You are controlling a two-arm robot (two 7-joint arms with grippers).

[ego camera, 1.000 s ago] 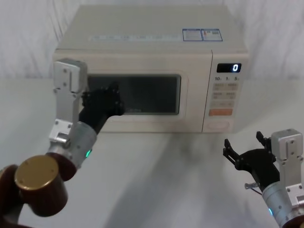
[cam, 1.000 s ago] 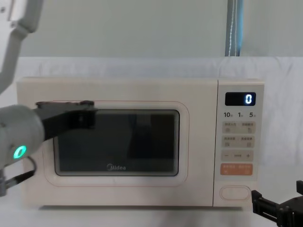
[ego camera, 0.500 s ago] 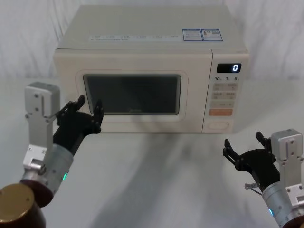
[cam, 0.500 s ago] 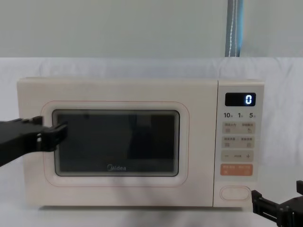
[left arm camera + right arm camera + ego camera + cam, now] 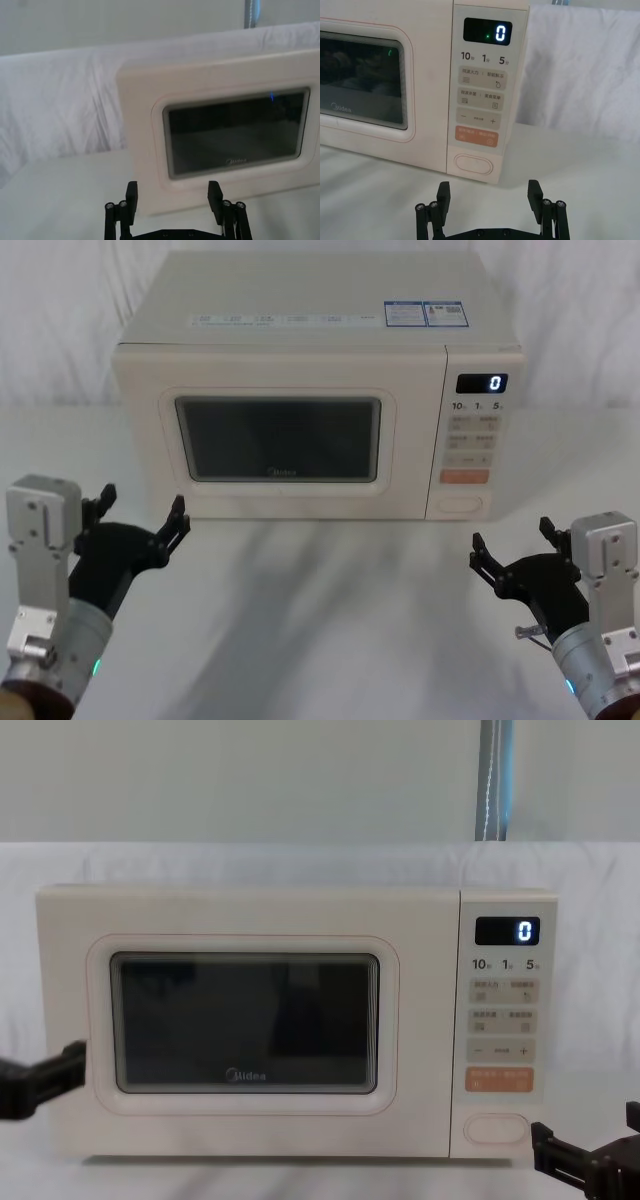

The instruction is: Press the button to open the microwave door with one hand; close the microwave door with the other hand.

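A white cloth covered the table (image 5: 330, 610) and hung behind the microwave (image 5: 310, 390). The left gripper (image 5: 140, 515), fingers spread and empty, had drawn back from the microwave door (image 5: 280, 440), which sat flush shut ahead of its jaws; the closing step looked finished. The right gripper (image 5: 512, 545) stayed low, also open. Its wrist view showed the button (image 5: 473, 164) just beyond and between its jaws; the left wrist view showed the door's window but not the keypad.
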